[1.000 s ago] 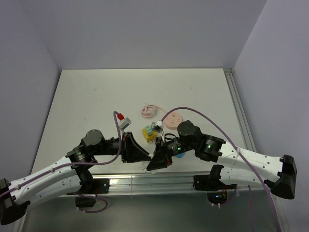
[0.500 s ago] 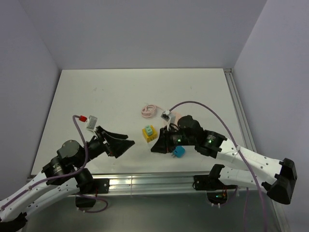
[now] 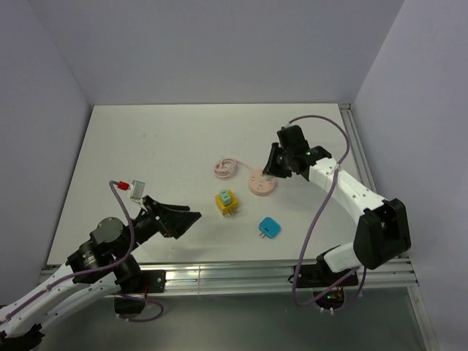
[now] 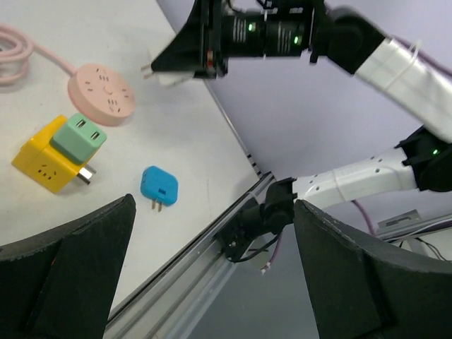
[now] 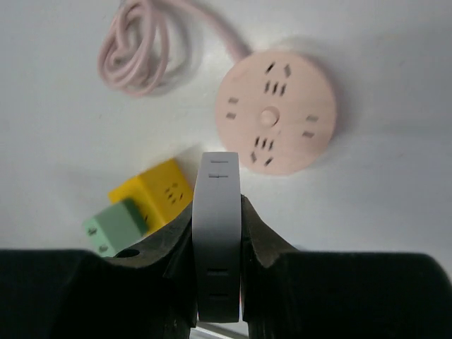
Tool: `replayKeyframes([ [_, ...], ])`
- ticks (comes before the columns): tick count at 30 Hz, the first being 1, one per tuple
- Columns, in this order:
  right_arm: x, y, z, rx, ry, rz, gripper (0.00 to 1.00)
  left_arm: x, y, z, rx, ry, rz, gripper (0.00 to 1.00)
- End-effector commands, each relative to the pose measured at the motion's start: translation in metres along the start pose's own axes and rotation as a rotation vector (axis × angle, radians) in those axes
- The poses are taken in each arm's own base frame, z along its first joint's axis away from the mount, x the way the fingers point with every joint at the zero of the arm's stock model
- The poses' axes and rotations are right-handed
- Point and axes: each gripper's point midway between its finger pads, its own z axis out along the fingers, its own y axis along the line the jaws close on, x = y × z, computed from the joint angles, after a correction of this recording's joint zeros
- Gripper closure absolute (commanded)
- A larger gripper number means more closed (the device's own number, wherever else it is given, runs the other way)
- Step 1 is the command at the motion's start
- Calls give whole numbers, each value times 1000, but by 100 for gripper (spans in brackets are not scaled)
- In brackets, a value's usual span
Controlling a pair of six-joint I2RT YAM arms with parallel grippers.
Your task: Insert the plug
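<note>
With my right end effector [image 5: 219,244] clamped on the grey plug [image 5: 219,187] above the counter [image 5: 395,49], just short of the pink round socket [image 5: 277,121], I should square its prongs to one slot pair and press straight down, my left end effector [image 3: 178,220] idle with its fingers wide apart

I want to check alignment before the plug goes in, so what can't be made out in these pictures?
Grey plug: its prongs cannot be told apart from its body in the right wrist view; in the top view the right gripper mostly hides it.
Blue plug: not seen in the right wrist view.
Pink cable: cut off by the left wrist view's left edge.
</note>
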Motion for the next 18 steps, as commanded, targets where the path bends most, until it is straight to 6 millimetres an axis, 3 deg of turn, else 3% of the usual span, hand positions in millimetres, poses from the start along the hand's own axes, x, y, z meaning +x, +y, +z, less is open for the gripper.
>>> replayKeyframes([
  [1,-28,-30,6,185,-35,-24,100,1,-7,7,51,-9,-6,2],
  [2,-38,-26,7,192,-43,-28,100,2,-7,8,54,-8,-5,2],
  [6,-34,-41,33,297,35,-32,100,6,-7,12,69,-5,4,2],
  [9,-34,-47,40,344,52,-27,100,7,-5,15,72,-8,14,2],
  [15,-27,-57,42,427,88,-44,100,11,2,18,55,-5,31,1],
  [18,-26,-54,40,429,88,-47,100,7,-4,17,84,-23,30,1],
])
